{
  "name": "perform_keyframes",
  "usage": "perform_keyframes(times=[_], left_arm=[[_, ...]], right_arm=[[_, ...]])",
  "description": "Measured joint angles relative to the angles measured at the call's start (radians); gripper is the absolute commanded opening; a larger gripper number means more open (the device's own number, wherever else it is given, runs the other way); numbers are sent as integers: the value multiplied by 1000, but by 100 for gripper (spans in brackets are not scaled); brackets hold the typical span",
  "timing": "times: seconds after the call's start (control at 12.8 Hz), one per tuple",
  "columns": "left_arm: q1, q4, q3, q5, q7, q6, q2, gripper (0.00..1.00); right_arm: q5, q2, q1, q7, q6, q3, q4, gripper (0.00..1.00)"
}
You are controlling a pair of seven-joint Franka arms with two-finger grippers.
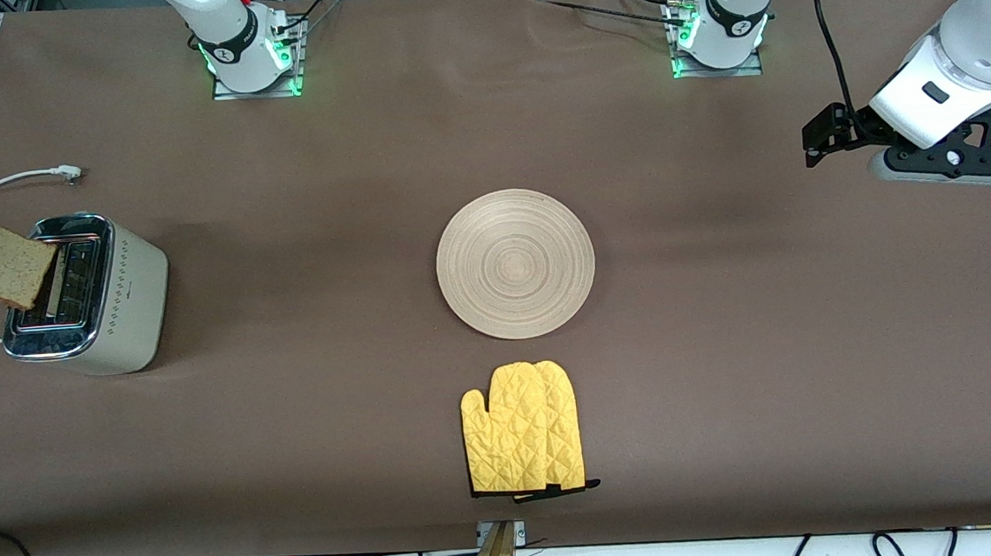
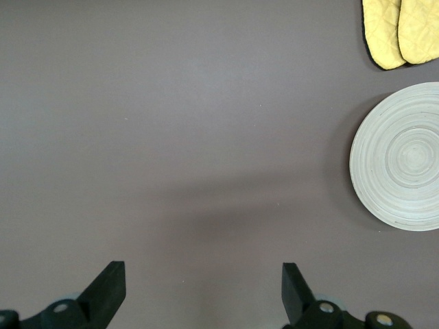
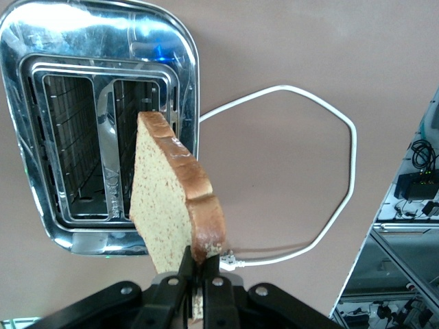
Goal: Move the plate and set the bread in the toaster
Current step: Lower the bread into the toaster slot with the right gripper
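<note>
The right end effector [image 3: 194, 284] pinches the bread [image 3: 171, 202] by its lower crust edge and holds it tilted over the toaster [image 1: 87, 293], which serves as the landmark here. The slice hangs above the chrome top, its free edge lined up with one slot and already entering it. To do this well, I judge the slice should be kept squared up with the slot and brought upright before lowering further, so the crust does not catch on the slot's metal rim. The plate [image 1: 515, 263] lies well apart from the toaster, mid-tabletop, with a yellow oven mitt [image 1: 523, 429] just beside it. The left end effector [image 2: 202, 295] waits, fingers wide, empty, far from the toaster.
</note>
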Motion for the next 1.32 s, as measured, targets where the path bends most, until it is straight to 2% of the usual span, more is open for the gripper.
perform_keyframes(times=[0.7, 0.78, 0.86, 1.32], left_arm=[[0, 0, 0, 0, 0, 0, 0, 100], [0, 0, 0, 0, 0, 0, 0, 100], [0, 0, 0, 0, 0, 0, 0, 100], [0, 0, 0, 0, 0, 0, 0, 100]], right_arm=[[12, 54, 43, 62, 51, 42, 0, 0], [12, 55, 44, 70, 58, 47, 0, 27], [13, 58, 44, 84, 63, 52, 0, 99], [67, 73, 42, 119, 73, 56, 3, 100]])
